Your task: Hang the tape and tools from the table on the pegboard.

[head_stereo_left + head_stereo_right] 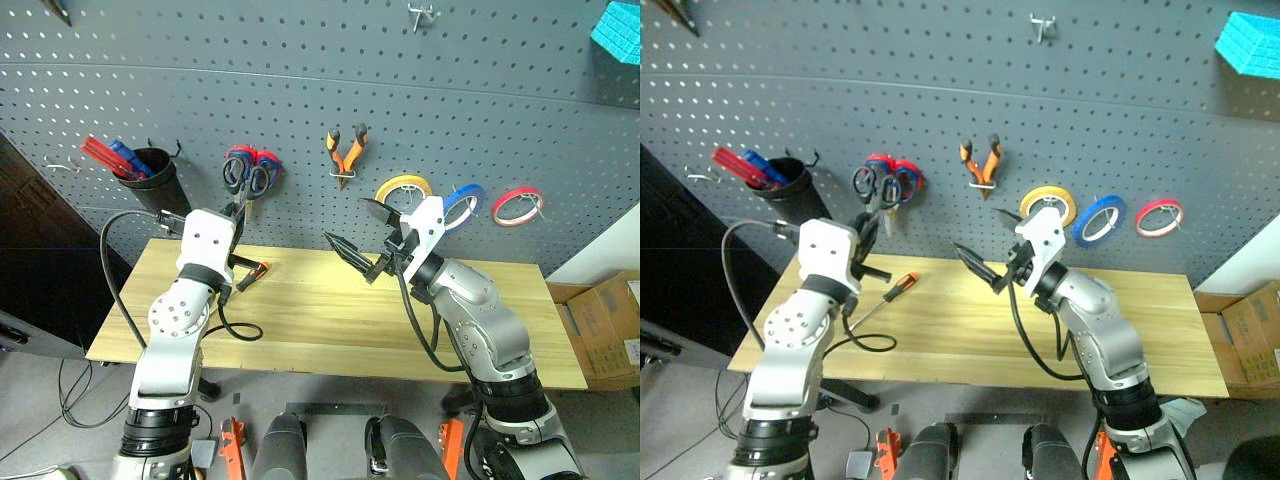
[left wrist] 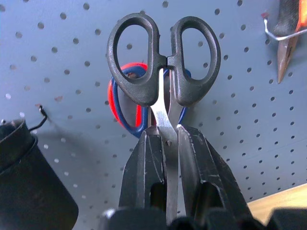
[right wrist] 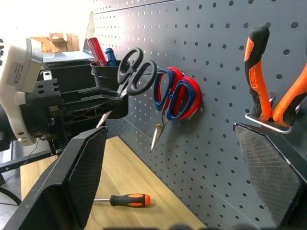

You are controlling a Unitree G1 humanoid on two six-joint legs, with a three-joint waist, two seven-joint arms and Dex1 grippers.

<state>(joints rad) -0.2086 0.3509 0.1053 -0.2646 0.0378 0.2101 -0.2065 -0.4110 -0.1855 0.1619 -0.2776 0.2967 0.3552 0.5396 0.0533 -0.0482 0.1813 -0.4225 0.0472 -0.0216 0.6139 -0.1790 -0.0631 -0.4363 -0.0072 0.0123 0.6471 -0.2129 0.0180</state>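
Left gripper (image 2: 168,143) clenched on black-handled scissors (image 2: 163,62) by slick, stiff silver blades; light tool, handles free for hooking; right gripper (image 1: 365,235) spread empty

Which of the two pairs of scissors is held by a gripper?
The black-handled scissors: the left gripper is shut on their silver blades. The scissors with red-and-blue handles hang on the pegboard.

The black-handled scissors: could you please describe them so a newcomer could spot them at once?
Look at the dark grey pegboard above the table. Left of the hanging pliers, the left claw grips the black-handled scissors by their silver blades. Their handles are all black, unlike the red-and-blue scissors hanging behind.
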